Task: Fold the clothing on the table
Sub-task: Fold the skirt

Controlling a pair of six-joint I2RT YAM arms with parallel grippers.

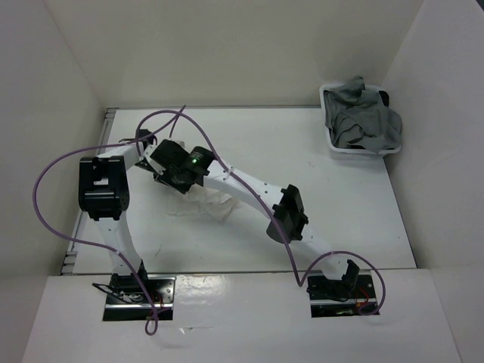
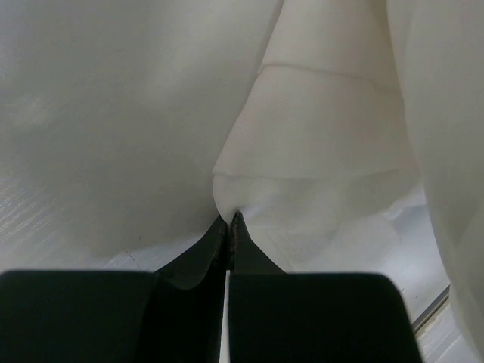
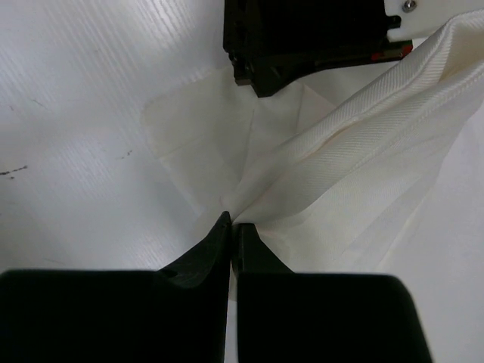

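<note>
The clothing (image 1: 217, 206), a thin white skirt, lies bunched on the table (image 1: 333, 204) left of centre, mostly hidden under both wrists in the top view. My left gripper (image 2: 229, 221) is shut on a fold of the clothing (image 2: 318, 128), which drapes up and away from its tips. My right gripper (image 3: 233, 224) is shut on the clothing (image 3: 355, 144) too; a ribbed band of it runs from the tips up to the right. The left gripper's black body (image 3: 302, 38) hangs just beyond, so both grips sit close together, the left down at the table and the right well above it.
A small white bin (image 1: 335, 148) holding grey garments (image 1: 363, 121) stands at the back right corner. White walls close in the table on the left, back and right. Purple cables loop off both arms.
</note>
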